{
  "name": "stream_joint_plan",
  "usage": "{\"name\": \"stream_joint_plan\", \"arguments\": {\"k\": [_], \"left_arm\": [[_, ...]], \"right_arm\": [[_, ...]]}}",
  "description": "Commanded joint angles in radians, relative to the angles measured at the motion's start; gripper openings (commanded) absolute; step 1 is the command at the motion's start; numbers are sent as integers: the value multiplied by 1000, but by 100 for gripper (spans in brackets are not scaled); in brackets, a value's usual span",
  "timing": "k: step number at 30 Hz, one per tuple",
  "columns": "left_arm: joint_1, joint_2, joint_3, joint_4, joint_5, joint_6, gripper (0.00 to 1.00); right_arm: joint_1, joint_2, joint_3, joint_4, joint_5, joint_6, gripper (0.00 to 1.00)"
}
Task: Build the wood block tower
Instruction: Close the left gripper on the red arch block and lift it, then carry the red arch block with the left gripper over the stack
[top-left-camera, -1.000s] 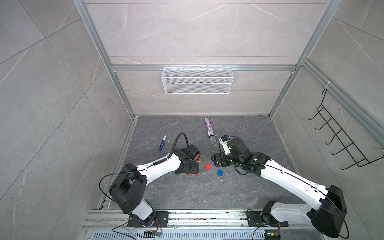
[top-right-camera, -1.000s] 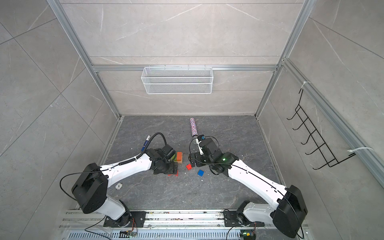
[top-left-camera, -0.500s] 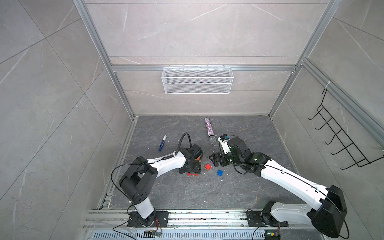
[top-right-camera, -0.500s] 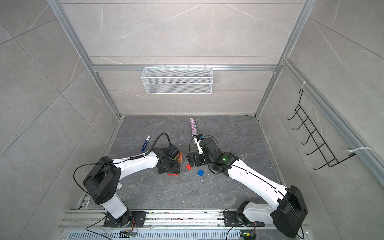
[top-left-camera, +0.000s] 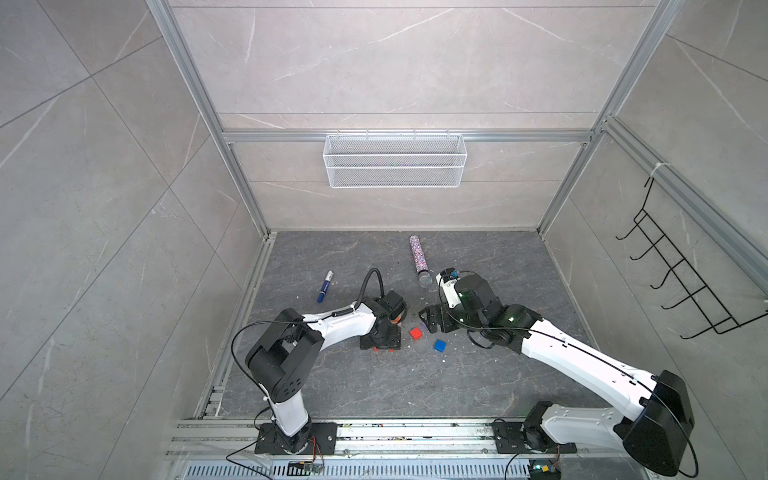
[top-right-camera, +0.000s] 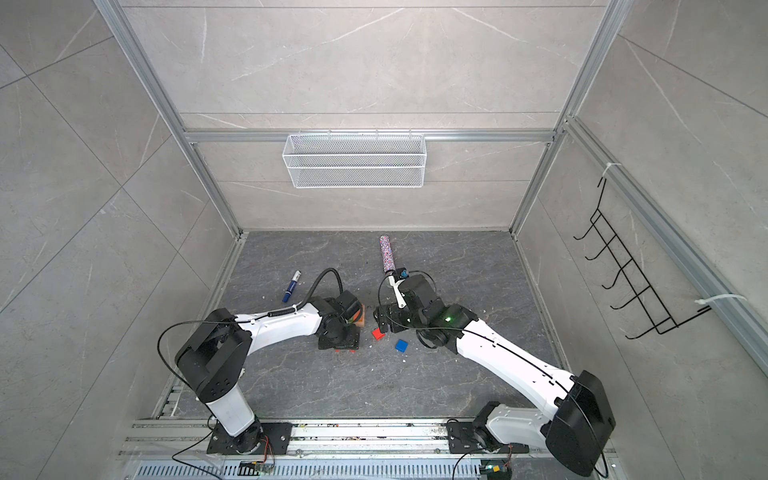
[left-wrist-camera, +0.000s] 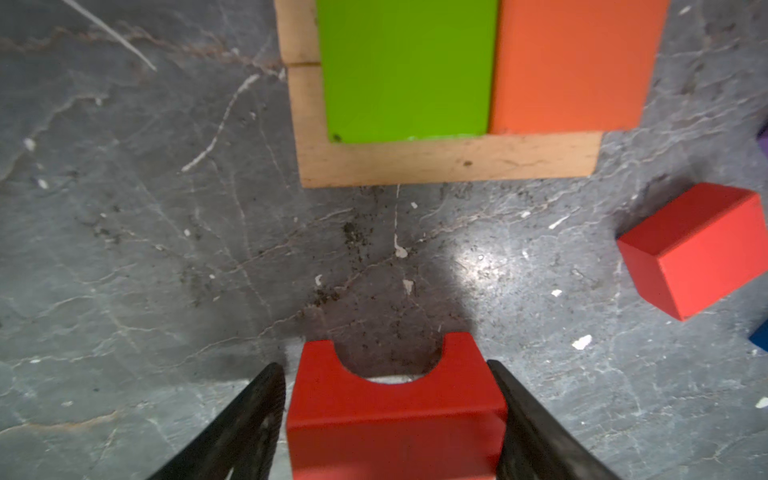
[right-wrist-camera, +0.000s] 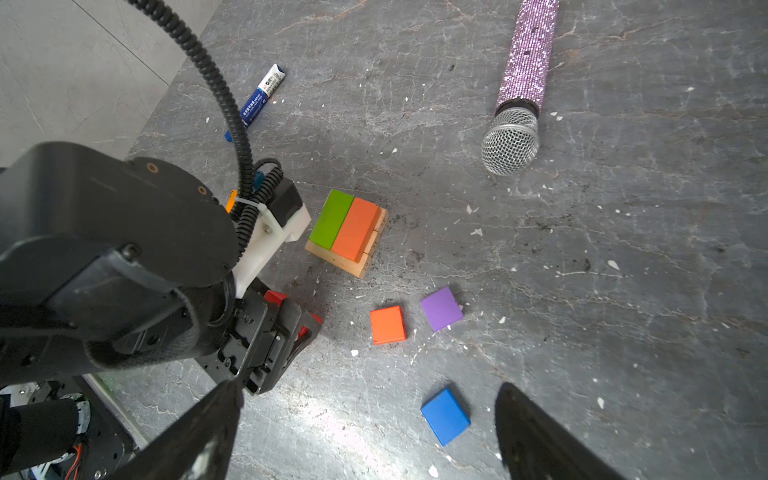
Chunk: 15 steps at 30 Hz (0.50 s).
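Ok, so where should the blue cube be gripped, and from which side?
Grip the blue cube by two opposite side faces, coming straight down from above. It sits flat on the floor, top face up, with nothing touching its sides.

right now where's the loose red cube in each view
In a top view: red cube on the floor between the two arms.
In a top view: same place, between the arms.
Left wrist: it lies apart from the tower, off its orange side.
Right wrist: beside the purple cube, looking orange-red.
Shared landmark: blue cube, near it in all four; a mere sliver in left wrist.
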<state>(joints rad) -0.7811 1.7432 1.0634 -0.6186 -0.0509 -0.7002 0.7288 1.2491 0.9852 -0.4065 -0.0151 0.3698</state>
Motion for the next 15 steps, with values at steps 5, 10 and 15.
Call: {"name": "stream_joint_plan", "arguments": {"k": [5, 10, 15], "left_arm": [[-3, 13, 18, 3, -9, -21, 71], [-3, 12, 12, 7, -3, -26, 68], [-3, 9, 10, 7, -3, -28, 63]], "right_arm": [[0, -22, -16, 14, 21, 11, 95], [1, -26, -18, 11, 28, 14, 95], [0, -31, -17, 8, 32, 11, 95]]}}
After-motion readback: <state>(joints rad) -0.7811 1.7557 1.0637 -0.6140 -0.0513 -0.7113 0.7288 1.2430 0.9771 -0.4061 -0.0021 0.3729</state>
